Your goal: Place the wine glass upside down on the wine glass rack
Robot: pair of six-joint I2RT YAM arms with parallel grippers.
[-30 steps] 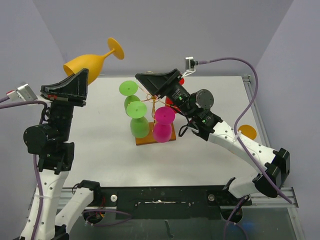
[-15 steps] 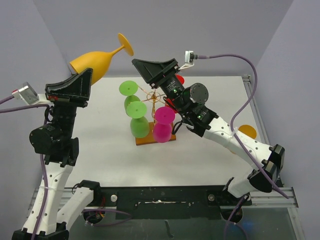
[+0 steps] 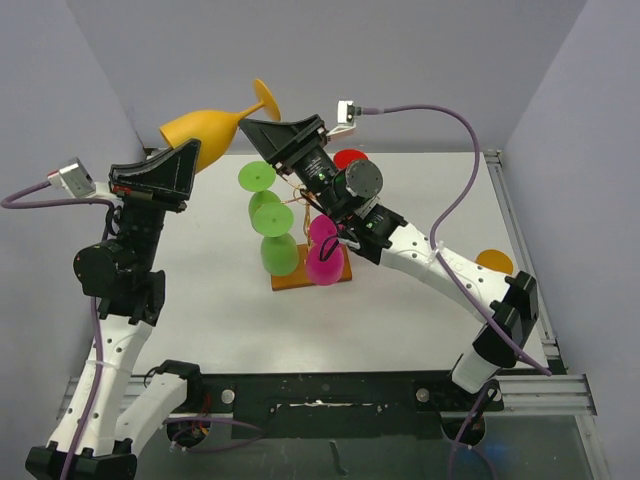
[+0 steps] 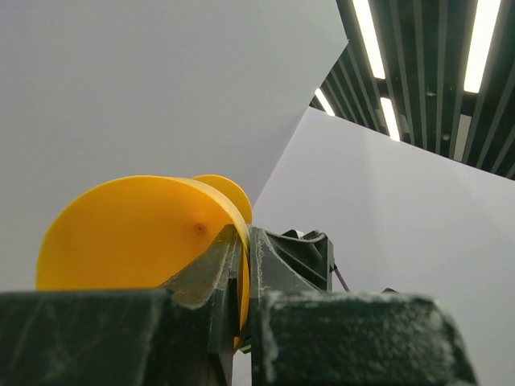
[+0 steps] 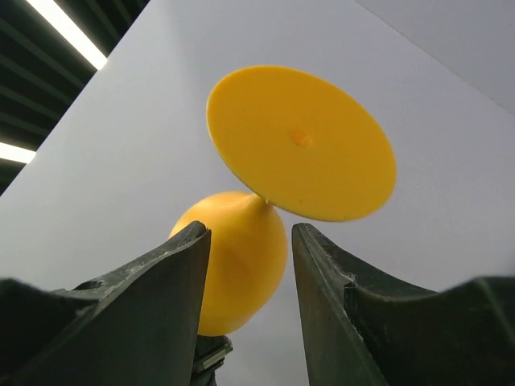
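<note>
My left gripper is shut on the rim of a yellow wine glass, held high and tilted, foot pointing up and right. In the left wrist view the yellow bowl is at the lower left, just above my fingers. My right gripper is open, raised just below the glass's stem; in its wrist view the foot and bowl hang beyond the open fingers, apart from them. The wine glass rack, gold wire on a brown wooden base, stands mid-table with two green glasses and a pink glass hanging on it.
A red object lies behind the rack, partly hidden by the right arm. An orange disc lies near the table's right edge. Purple walls close in on left, back and right. Cables trail from both wrists.
My left gripper has swung the yellow glass to the right, toward the rack. My right gripper has risen and moved left, up under the glass's stem.
</note>
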